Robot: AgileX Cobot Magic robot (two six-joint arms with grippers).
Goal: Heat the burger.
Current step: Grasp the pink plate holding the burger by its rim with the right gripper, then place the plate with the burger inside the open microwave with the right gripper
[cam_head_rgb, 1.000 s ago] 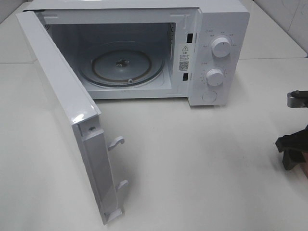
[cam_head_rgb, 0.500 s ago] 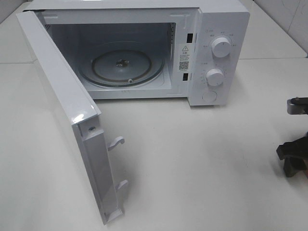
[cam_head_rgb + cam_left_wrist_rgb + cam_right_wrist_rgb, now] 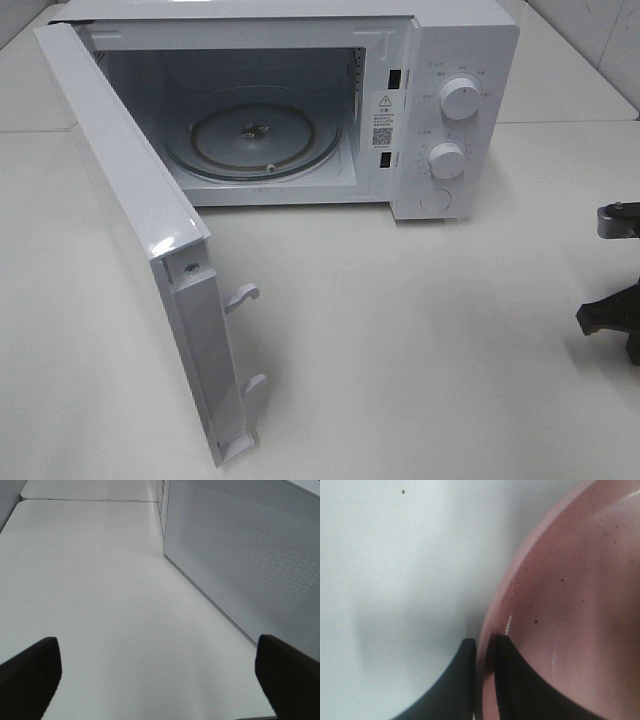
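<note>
The burger was in no view, so its place and look could not be told; only the pink plate (image 3: 570, 605) showed. The right gripper (image 3: 485, 652) was clamped on that plate's rim, while the left gripper (image 3: 157, 670) stood wide apart. The pickup appeared in hand, and the next move would call for a level carry onto the turntable (image 3: 250, 135) of the open microwave (image 3: 460, 40).

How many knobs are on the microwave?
2. The upper knob and lower knob are stacked on the right-hand panel of the microwave. The flat round button below them is not counted.
</note>
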